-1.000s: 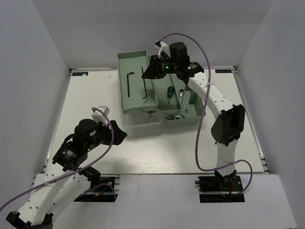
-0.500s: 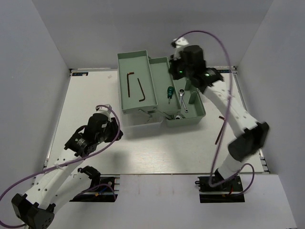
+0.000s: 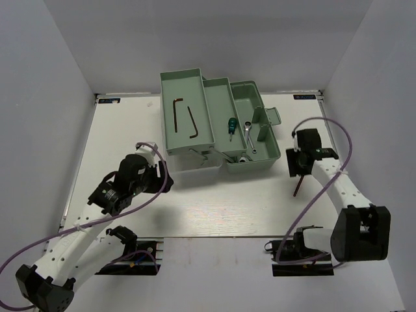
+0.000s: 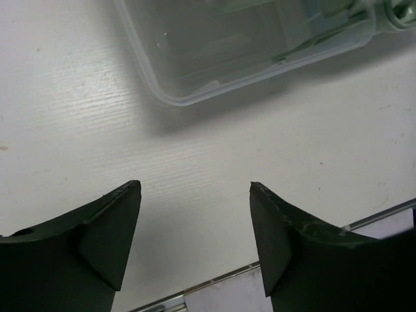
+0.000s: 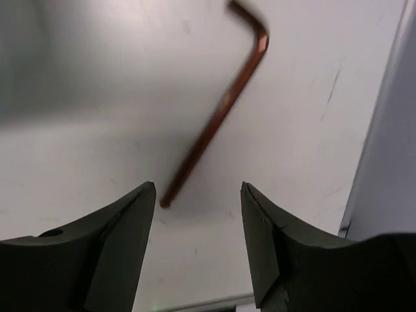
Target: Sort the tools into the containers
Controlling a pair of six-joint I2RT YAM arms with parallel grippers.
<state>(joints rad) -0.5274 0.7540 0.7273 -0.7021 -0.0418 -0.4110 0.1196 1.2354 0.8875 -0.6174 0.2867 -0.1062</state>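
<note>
hex key (image 5: 214, 123): smooth metal, coppery sheen | toolbox (image 3: 260, 166): pale green plastic, satin | surface (image 4: 214, 149): white, matt, finely ribbed

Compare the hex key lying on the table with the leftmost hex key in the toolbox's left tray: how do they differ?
The table hex key lies on the table right of the toolbox; the tray hex key lies inside the left tray. The table hex key sits below the open right gripper, partly hidden from above; the tray hex key is fully visible, no gripper near. Both are thin, L-shaped and unheld.
</note>
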